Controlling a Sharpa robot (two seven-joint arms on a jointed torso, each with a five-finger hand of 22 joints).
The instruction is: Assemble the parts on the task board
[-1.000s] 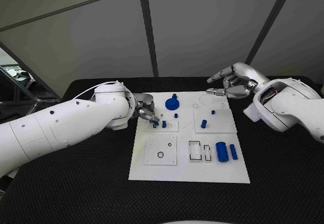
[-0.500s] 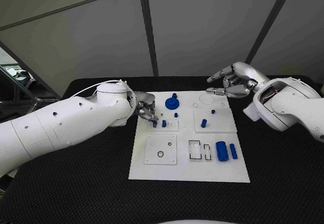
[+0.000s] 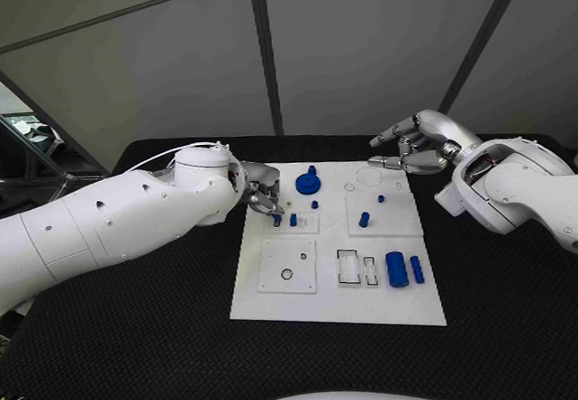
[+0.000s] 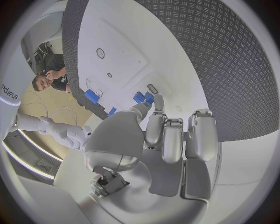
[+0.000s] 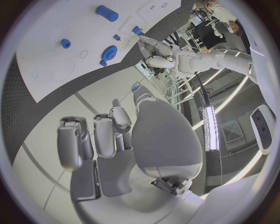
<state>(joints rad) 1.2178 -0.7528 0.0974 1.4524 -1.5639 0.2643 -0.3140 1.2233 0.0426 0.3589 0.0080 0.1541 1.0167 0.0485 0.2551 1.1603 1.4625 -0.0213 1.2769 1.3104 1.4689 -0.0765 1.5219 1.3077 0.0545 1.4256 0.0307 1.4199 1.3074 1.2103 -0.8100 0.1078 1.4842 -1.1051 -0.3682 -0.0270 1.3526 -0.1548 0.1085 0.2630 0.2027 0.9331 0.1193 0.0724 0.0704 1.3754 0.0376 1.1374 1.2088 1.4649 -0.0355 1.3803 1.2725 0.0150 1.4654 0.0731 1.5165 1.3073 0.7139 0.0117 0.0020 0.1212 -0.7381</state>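
Standing in the upper-left panel of the task board are two small blue pegs, and the left hand is hovering right over them, its fingers reaching down until the tips are touching or nearly touching the pair. Those fingers are most likely pinching a peg. Compared with a second ago, the left arm has been rolling slightly and the hand has been staying in place over the pegs, while the parts themselves are lying where they were. That is suggesting a peg is being seated or released here, not carried elsewhere.

Further out on the board, the blue gear is sitting near the far edge, two blue pegs are standing in the upper-right panel, and two blue cylinders are lying beside the rectangular slots, seemingly awaiting insertion. The right hand is hanging above the far right corner of the black bench, fingers loosely curled and holding nothing, unchanged from before.
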